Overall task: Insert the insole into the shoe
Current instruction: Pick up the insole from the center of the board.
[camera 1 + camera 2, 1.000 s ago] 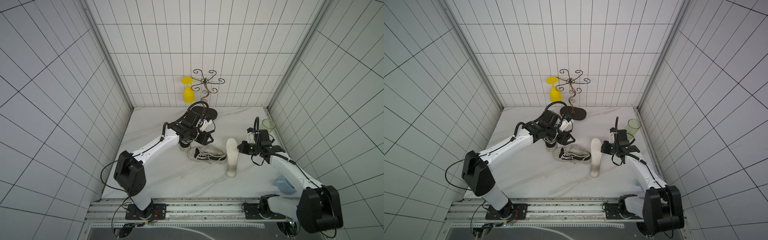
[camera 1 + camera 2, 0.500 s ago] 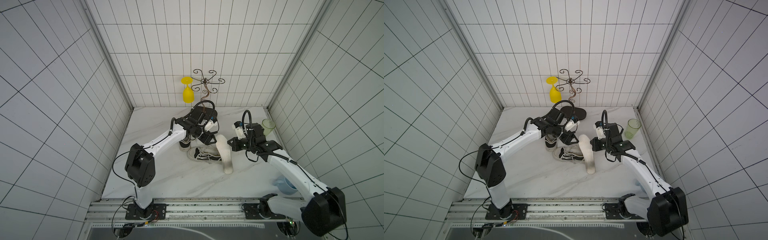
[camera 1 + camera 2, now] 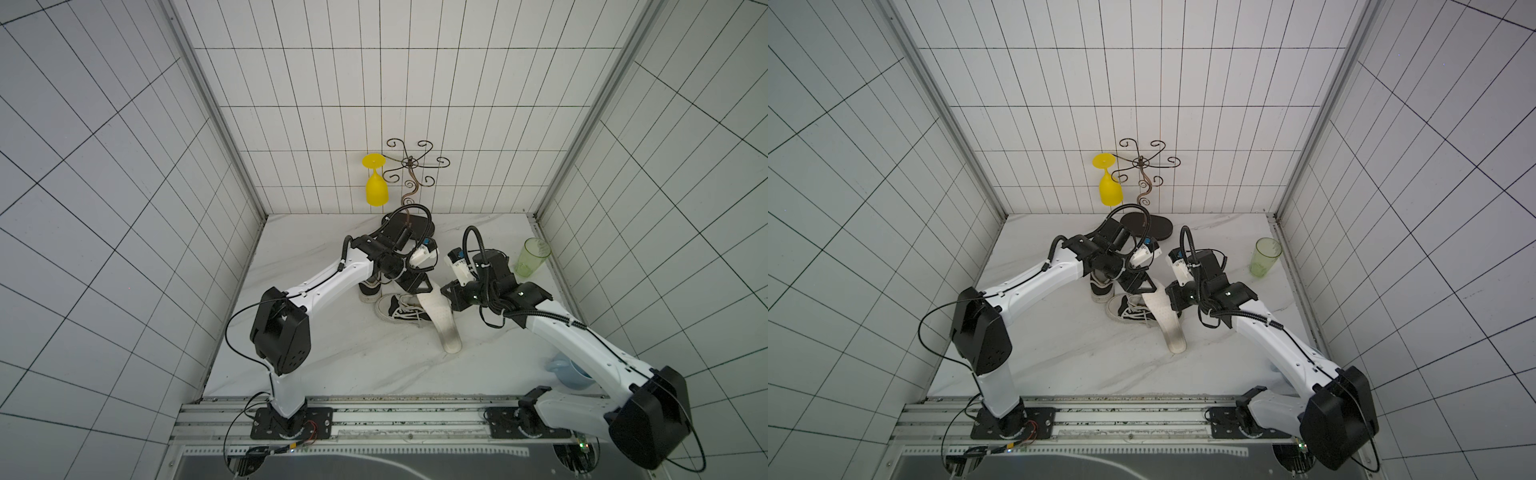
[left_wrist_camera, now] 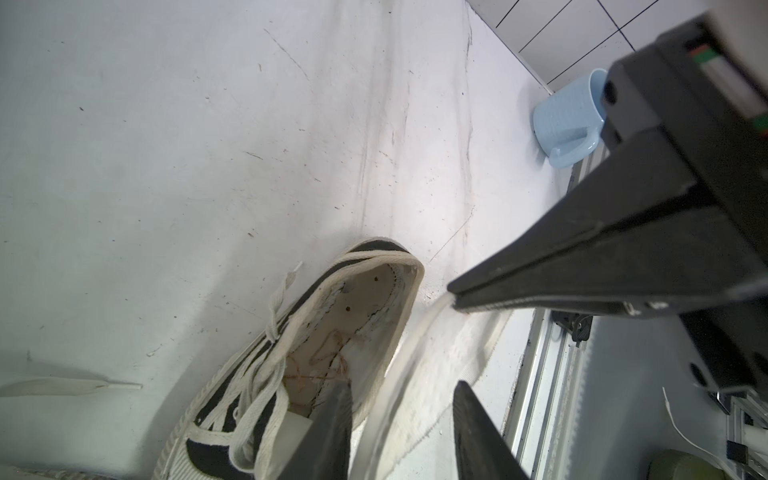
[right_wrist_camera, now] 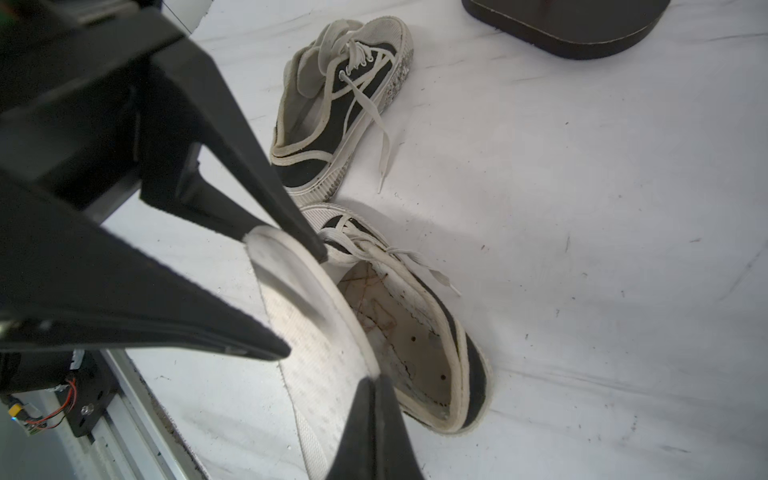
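White-tiled booth, marbled surface: the right claw is clenched on the insole at its edge; the left claw is released, jaws astride its raised end. It slants just beside the open sneaker — none inside yet, insertion wholly left.

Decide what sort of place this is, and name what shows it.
Most likely a robot test cell: white tiled walls box in a marble-patterned tabletop, and the left arm and right arm stand on an aluminium rail along its front.
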`<state>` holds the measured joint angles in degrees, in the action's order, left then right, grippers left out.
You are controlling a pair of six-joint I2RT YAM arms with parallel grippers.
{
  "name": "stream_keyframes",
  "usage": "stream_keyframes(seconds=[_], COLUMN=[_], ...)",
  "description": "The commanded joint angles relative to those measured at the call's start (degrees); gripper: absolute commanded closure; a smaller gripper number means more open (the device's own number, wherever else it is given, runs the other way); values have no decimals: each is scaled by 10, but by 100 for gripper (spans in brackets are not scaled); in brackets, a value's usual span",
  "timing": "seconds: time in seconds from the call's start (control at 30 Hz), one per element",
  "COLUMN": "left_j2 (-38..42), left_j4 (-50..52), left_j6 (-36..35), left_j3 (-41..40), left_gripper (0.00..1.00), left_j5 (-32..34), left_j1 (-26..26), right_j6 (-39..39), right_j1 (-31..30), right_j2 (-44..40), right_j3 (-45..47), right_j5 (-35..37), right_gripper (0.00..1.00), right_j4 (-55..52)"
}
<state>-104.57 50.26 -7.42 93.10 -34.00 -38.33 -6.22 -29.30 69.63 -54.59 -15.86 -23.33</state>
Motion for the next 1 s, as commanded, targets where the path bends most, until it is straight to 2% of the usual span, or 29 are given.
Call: stream_keyframes(seconds=[0.0, 0.17, 0.3, 0.43, 0.47, 0.53, 0.6, 0.67, 0.7, 0.77, 0.8, 0.83, 0.87, 0.9, 0.97], left_j2=[4, -2, -8, -14, -16, -20, -25, -25, -20, -5, 1, 5, 8, 11, 13], left_j4=[4, -3, -3, 2, 1, -2, -16, -38, -50, -70, -74, -73, -72, -70, -71], left_j6=[-14, -4, -1, 3, 7, 25, 64, 95, 105, 109, 112, 115, 120, 130, 162], left_j3=[-9, 0, 4, 6, 5, 11, 12, 4, -3, -18, -22, -24, -24, -24, -24], left_gripper=[61, 73, 74, 84, 89, 99, 100, 100, 100, 100, 100, 100, 100, 100, 100], left_j5=[-29, -44, -45, -38, -26, 13, 41, 28, 19, -11, -17, -24, -29, -30, -43], left_j1=[-3, -4, -12, -14, -14, -12, -5, 3, 5, 8, 9, 13, 17, 22, 38], right_j6=[23, 37, 54, 62, 63, 63, 61, 60, 58, 58, 60, 58, 55, 55, 45], right_j1=[-2, -2, -3, -3, -3, -3, -3, -3, -2, -1, -1, -2, -2, -2, -3], right_j2=[6, 12, 14, 13, 12, 10, 12, 16, 17, 13, 8, 1, -6, -13, -26], right_j3=[-60, -67, -74, -78, -78, -75, -67, -63, -63, -57, -52, -43, -32, -21, 8], right_j5=[35, 11, -11, -15, -17, -25, -27, -32, -31, -46, -56, -61, -64, -67, -49], right_gripper=[100, 100, 100, 100, 100, 100, 100, 100, 92, 57, 49, 36, 16, 2, 1], right_j4=[-6, -4, 1, 6, 8, 12, 15, 13, 10, 9, 11, 16, 22, 23, 30])
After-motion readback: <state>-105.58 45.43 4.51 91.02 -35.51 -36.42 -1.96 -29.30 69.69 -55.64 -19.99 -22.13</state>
